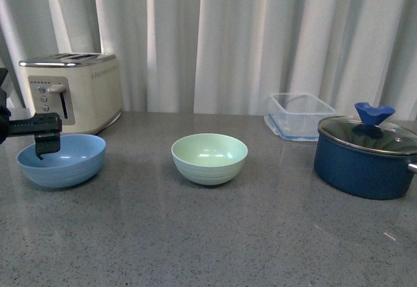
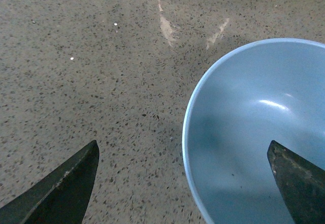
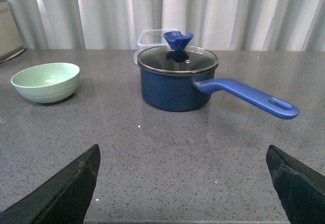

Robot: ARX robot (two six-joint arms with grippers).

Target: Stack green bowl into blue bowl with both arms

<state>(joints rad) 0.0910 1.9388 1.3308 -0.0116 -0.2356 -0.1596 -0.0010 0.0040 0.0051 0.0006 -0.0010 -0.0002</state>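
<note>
1. Near the middle of the speckled grey countertop (image 1: 215,241) stood the green bowl (image 1: 209,159), upright and empty; nothing touched it, and no gripper was near it.
2. Well to its left sat the blue bowl (image 1: 62,160), also upright and empty, apart from the green one with bare counter between them.
3. At the blue bowl hung the left gripper (image 2: 183,150), its jaws spread wide; in the left wrist view the bowl's rim lay between the two fingers, one finger (image 2: 297,181) over the bowl's inside and the other over the counter outside; I could not tell whether either finger touched the bowl; in the front view the black tip dipped just past the rim on the bowl's far-left side.
4. The right gripper (image 3: 183,153) did not show in the front view; in its own wrist view its jaws were wide apart with nothing between them, above bare counter.
5. Beyond that gripper stood a dark blue pot (image 1: 365,166) with a glass lid and a blue knob (image 1: 374,112); its long handle (image 3: 249,96) pointed away from the green bowl.
6. Just behind the pot lay a clear container (image 1: 298,116); behind the blue bowl stood a cream toaster (image 1: 71,92); pale curtains (image 1: 260,40) closed the back.
</note>
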